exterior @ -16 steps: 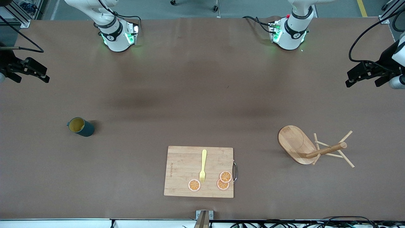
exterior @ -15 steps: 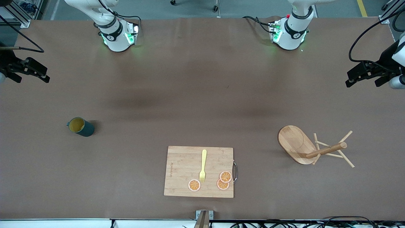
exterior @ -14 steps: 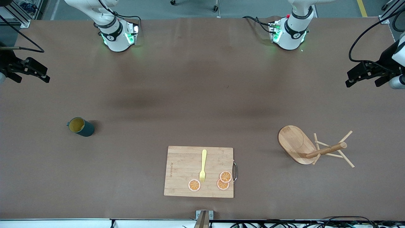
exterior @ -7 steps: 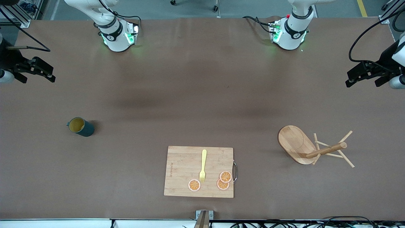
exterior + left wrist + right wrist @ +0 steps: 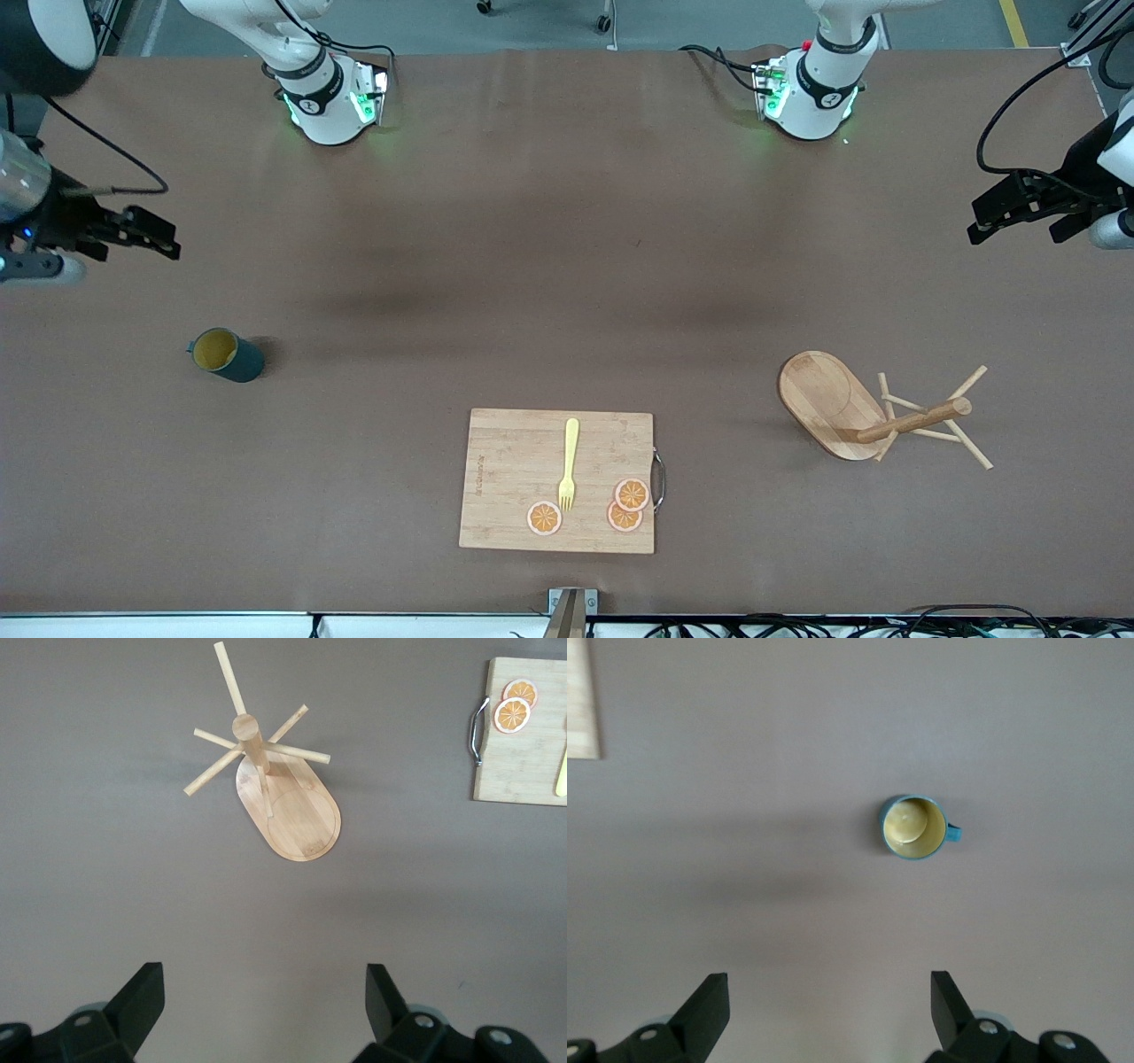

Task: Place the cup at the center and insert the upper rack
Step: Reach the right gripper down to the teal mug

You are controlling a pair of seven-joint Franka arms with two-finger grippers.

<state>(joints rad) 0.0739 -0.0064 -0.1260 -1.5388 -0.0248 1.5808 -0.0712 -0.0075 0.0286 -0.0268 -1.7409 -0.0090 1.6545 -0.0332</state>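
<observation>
The dark teal cup (image 5: 227, 354) with a yellow inside stands upright on the table toward the right arm's end; it also shows in the right wrist view (image 5: 913, 827). The wooden mug tree, the upper rack (image 5: 873, 415), stands upright toward the left arm's end, its oval base flat on the table; it also shows in the left wrist view (image 5: 279, 785). My right gripper (image 5: 146, 236) is open and empty, high over the table at the right arm's end. My left gripper (image 5: 1005, 213) is open and empty, high at the left arm's end.
A rectangular wooden cutting board (image 5: 514, 461) with a metal handle lies near the front camera's edge of the table. On it lie a yellow fork (image 5: 569, 464) and three orange slices (image 5: 625, 503). The arm bases (image 5: 328, 97) stand at the table's edge farthest from the camera.
My right gripper has moved inward over the table and toward the cup. The left arm, the cup and the rack have not moved.
</observation>
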